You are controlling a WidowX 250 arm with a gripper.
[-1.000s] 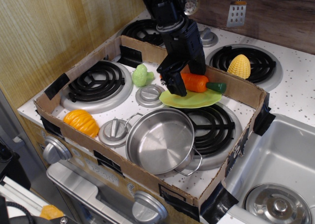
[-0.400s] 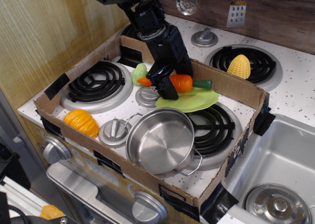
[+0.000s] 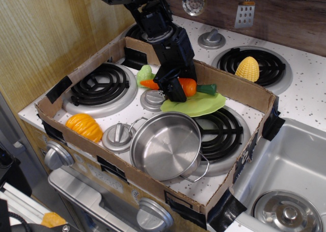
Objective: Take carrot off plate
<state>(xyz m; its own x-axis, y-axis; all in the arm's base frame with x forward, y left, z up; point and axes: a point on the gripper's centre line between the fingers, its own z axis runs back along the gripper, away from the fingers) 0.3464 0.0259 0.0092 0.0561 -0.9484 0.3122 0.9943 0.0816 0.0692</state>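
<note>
In the single view, the black gripper [image 3: 175, 85] reached down from the upper left into the cardboard-walled stove top, and its fingers [image 3: 176, 92] were closed on the carrot [image 3: 187, 85] near the middle of its length. The carrot lay roughly level across the fingers, its orange tip poking out to their left and its dark green stub out to their right. Whether it was lifted clear of the plate [image 3: 196, 104] or touching it could not be told. The lime-green plate sat just below and to the right of the fingers, tilted, partly over a burner [image 3: 224, 130]. A light-green toy vegetable [image 3: 144, 75] stood just left of the fingers, and a stove knob [image 3: 153, 98] lay just below-left. The steel pot [image 3: 165, 145] sat well below them, the orange pumpkin toy [image 3: 84, 127] far to the lower left, and the yellow corn [image 3: 247, 68] well to the right beyond the cardboard wall [image 3: 239, 92].
</note>
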